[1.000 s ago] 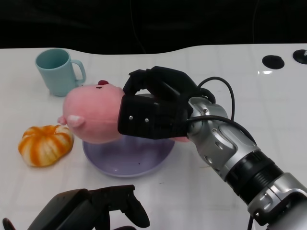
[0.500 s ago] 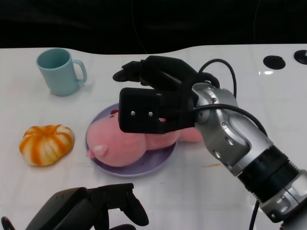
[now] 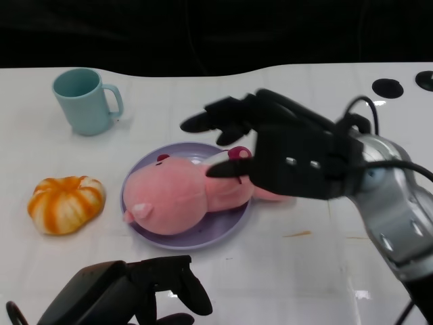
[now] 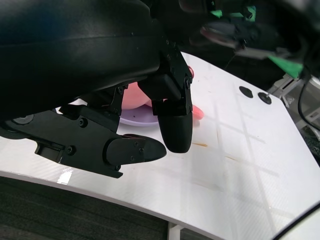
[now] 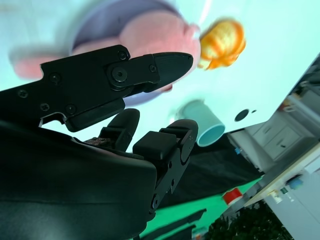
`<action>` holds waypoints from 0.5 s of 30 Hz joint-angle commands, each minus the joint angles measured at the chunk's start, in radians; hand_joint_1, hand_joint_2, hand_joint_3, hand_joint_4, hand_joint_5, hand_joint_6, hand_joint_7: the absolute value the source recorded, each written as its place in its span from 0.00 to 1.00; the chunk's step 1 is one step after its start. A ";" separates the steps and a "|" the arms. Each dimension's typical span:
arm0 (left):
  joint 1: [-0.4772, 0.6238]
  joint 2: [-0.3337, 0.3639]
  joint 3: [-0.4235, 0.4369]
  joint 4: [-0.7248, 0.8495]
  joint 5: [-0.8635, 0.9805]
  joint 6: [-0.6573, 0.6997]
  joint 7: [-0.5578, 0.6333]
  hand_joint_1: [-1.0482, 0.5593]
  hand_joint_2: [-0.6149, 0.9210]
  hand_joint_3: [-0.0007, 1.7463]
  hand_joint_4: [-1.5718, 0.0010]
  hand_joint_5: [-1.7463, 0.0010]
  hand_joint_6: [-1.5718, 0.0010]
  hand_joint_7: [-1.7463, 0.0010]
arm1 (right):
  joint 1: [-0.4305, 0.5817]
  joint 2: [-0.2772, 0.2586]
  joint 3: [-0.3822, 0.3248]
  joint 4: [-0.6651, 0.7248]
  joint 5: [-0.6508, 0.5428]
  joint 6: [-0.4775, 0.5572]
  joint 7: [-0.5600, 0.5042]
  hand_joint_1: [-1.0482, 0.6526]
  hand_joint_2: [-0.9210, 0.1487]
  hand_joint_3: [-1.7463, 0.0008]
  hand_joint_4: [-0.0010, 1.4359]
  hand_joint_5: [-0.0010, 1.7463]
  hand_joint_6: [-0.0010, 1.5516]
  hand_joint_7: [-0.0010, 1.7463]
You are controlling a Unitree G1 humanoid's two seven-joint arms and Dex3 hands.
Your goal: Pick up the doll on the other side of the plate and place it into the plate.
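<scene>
Lying on side, doll (image 3: 186,205), head front-left, on plate (image 3: 233,227)

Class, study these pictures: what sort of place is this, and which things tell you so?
Probably a robot test bench in a lab, not a home: a plain white table with cable holes, a dark backdrop, and simple props, a doll on a plate.

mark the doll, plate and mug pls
doll (image 3: 179,203), head view, on its pink head
plate (image 3: 226,227), head view, on the bare purple rim nearest the robot
mug (image 3: 81,101), head view, on its teal side wall
</scene>
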 commanded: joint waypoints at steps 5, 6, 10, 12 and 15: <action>-0.006 -0.004 -0.022 -0.008 0.021 0.027 0.001 0.50 1.00 0.23 0.62 0.04 0.57 0.42 | 0.179 -0.058 -0.120 -0.151 0.152 -0.043 0.006 0.40 0.00 0.93 0.40 0.47 0.49 0.07; -0.006 -0.005 -0.024 -0.010 0.023 0.027 0.003 0.50 1.00 0.23 0.62 0.04 0.57 0.42 | 0.205 -0.066 -0.133 -0.171 0.164 -0.055 0.000 0.41 0.00 0.94 0.42 0.48 0.51 0.07; -0.008 -0.008 -0.029 -0.015 0.027 0.036 0.001 0.50 1.00 0.23 0.62 0.04 0.57 0.42 | 0.290 -0.076 -0.180 -0.233 0.208 -0.082 -0.019 0.44 0.00 0.94 0.47 0.57 0.58 0.11; -0.011 -0.011 -0.034 -0.017 0.029 0.042 0.000 0.50 1.00 0.23 0.62 0.03 0.57 0.42 | 0.339 -0.073 -0.209 -0.266 0.244 -0.088 -0.028 0.47 0.00 0.92 0.48 0.65 0.61 0.14; -0.014 -0.016 -0.041 -0.014 0.035 0.042 0.005 0.51 1.00 0.23 0.62 0.03 0.57 0.42 | 0.401 -0.087 -0.238 -0.319 0.280 -0.076 -0.026 0.52 0.21 0.64 0.48 0.73 0.56 0.35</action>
